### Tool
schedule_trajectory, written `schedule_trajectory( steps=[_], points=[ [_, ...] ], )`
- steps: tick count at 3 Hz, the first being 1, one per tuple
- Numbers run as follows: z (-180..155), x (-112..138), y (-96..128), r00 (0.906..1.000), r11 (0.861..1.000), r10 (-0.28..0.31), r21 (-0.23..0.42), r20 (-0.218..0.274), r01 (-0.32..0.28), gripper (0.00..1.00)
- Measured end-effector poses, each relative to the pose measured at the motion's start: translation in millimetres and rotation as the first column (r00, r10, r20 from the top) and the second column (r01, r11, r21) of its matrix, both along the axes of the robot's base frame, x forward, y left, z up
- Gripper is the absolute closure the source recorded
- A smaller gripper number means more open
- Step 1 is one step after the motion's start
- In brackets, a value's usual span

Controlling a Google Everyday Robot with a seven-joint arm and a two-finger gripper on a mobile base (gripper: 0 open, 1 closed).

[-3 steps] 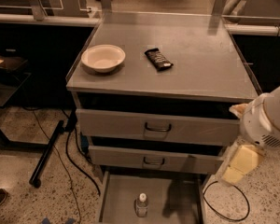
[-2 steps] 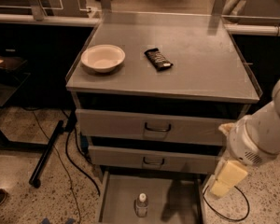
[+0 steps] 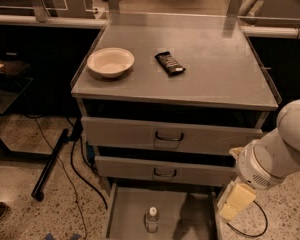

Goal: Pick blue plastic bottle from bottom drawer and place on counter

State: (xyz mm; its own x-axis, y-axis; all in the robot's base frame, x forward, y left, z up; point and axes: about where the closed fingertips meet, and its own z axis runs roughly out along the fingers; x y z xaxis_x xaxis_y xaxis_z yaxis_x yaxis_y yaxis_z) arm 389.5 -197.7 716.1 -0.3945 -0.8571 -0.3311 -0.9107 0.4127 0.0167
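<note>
Gripper: the pale yellow gripper [image 3: 233, 204] hangs low on the right, at the end of the big white arm [image 3: 275, 154]. It is just past the right wall of the bottom drawer [image 3: 125, 209].
Grip: I cannot tell how wide it is set. It holds nothing that I can see.
Blue plastic bottle: the blue plastic bottle [image 3: 151, 220] stands up in the bottom drawer. Its white cap is on top. It is to the left of the gripper and a bit lower, and the two are apart.
Bottom drawer: it is pulled out, flat and low. Most of it lies to the left of the gripper. A dark shadow falls on its floor between the bottle and the gripper.
Counter: the counter [image 3: 210, 69] is the grey top, high above the gripper and a bit to the left.
Bowl: a pale bowl [image 3: 110, 62] sits on the counter, far up and to the left of the gripper.
Snack bar: a dark snack bar [image 3: 170, 63] lies on the counter, just to the right of the bowl.
Other drawers: the top drawer [image 3: 140, 134] and the middle drawer [image 3: 135, 168] are above the bottle, up and to the left of the gripper.
Cable: a black cable [image 3: 72, 169] runs over the floor, far left of the gripper.
</note>
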Motion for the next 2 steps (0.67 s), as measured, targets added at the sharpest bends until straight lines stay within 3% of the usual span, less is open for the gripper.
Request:
schedule_trajectory(
  steps=[2],
  points=[
    [-80, 17, 8, 0.9998, 0.999, 0.021, 0.041, -0.004, -0.021, 0.00]
  ],
)
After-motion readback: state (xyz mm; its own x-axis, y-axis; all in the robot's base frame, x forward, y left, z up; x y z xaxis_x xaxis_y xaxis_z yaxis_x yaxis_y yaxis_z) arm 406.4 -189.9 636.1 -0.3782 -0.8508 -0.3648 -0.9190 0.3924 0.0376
